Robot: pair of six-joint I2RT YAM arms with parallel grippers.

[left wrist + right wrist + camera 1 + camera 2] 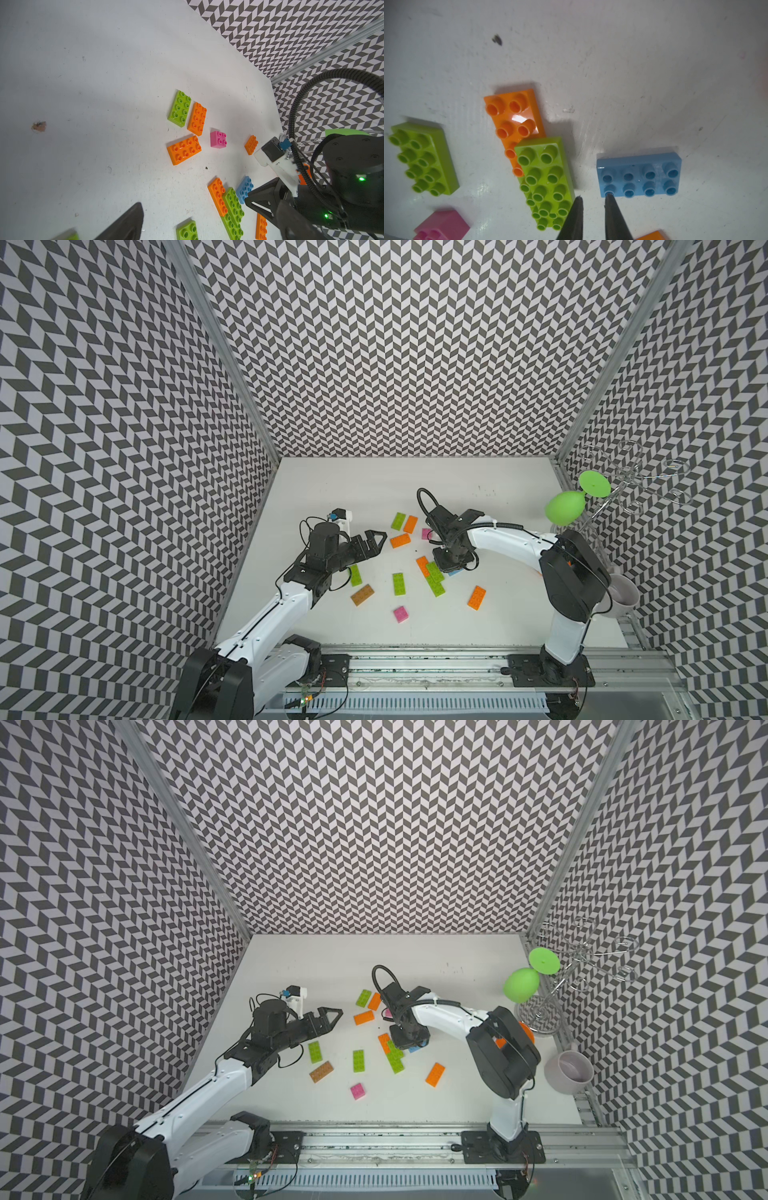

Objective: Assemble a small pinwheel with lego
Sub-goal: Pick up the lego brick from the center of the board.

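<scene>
The right gripper (593, 199) points down at the white table (332, 489) just right of centre, and its body hides most of what lies beneath it in both top views. In its wrist view the dark fingertips (578, 205) stand almost together. A narrow strip of bare table shows between them and nothing is clamped. One tip overlaps a corner stud of the flat light-blue oblong lego brick (639, 175); whether it touches cannot be told.

Just left of that brick, a lime green oblong top brick (546, 176) sits on an orange oblong brick (512, 112) and on a second lime brick (527, 194), of which only edge studs show.

The left gripper (372, 542) hovers left of centre with its jaws wide apart and empty. Its wrist view catches both fingers.

The remaining lego lies loose:
- Far: a lime and orange pair (404, 523), a lone orange brick (400, 540), and a pink square (426, 534) half hidden behind the right wrist.
- Nearer: a lime brick (355, 576) partly under the left arm, a brown brick (362, 595), a middle lime brick (399, 584), a near pink square (401, 614), and a right orange brick (476, 597).

At far right a green plastic goblet (563, 508) hangs on a wire rack (623, 485) whose thin wires are hard to trace against the patterned wall.
</scene>
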